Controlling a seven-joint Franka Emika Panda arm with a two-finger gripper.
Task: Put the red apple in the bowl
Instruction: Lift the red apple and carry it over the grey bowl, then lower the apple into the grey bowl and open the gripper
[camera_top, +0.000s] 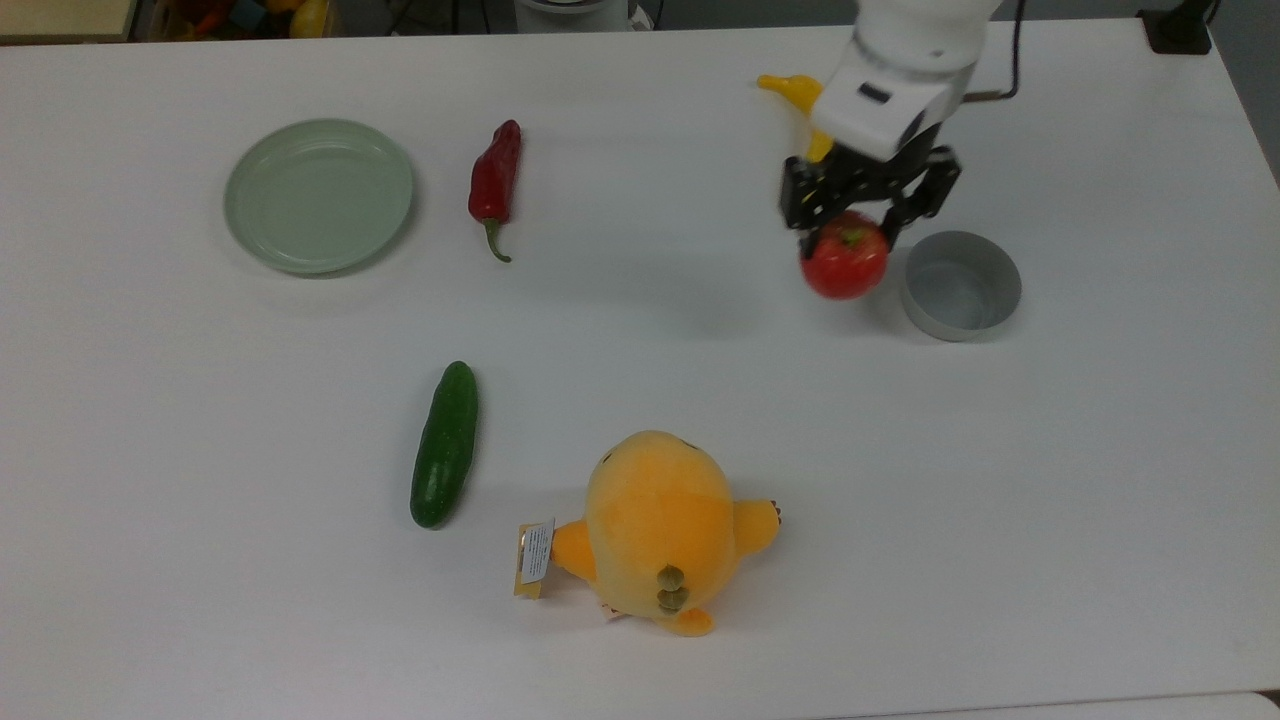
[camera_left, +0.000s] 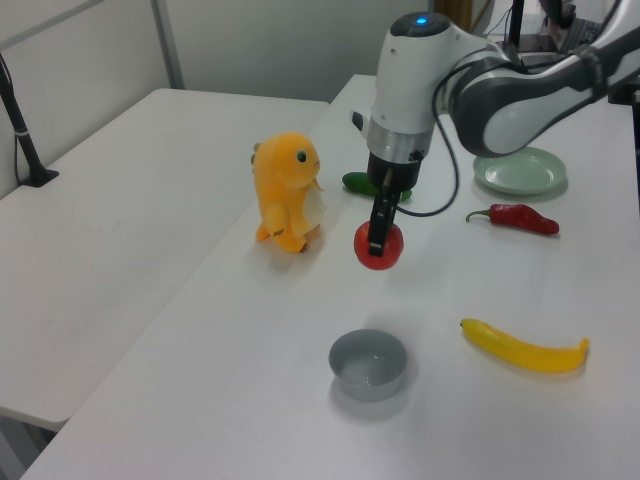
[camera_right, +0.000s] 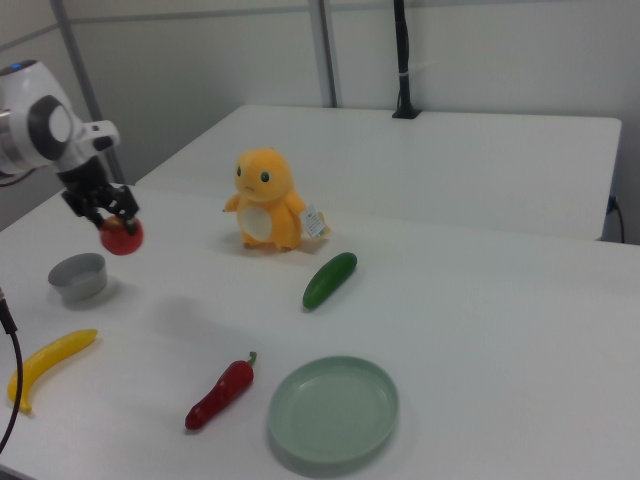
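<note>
The red apple (camera_top: 844, 263) (camera_left: 379, 248) (camera_right: 122, 236) hangs in the air above the white table, held from above by my gripper (camera_top: 862, 213) (camera_left: 381, 225) (camera_right: 103, 210), which is shut on it. In the top view the apple is just left of the grey bowl (camera_top: 962, 285), its edge close to the bowl's rim. The left view shows the bowl (camera_left: 368, 363) nearer the camera than the apple, and in the right view the bowl (camera_right: 78, 276) sits below and left of the apple. The bowl holds nothing.
A yellow plush toy (camera_top: 660, 530) stands near the table's front in the top view, with a cucumber (camera_top: 445, 443) to its left. A red chili pepper (camera_top: 495, 183) and a pale-green plate (camera_top: 319, 194) lie at the top view's left. A banana (camera_left: 525, 346) lies behind the arm.
</note>
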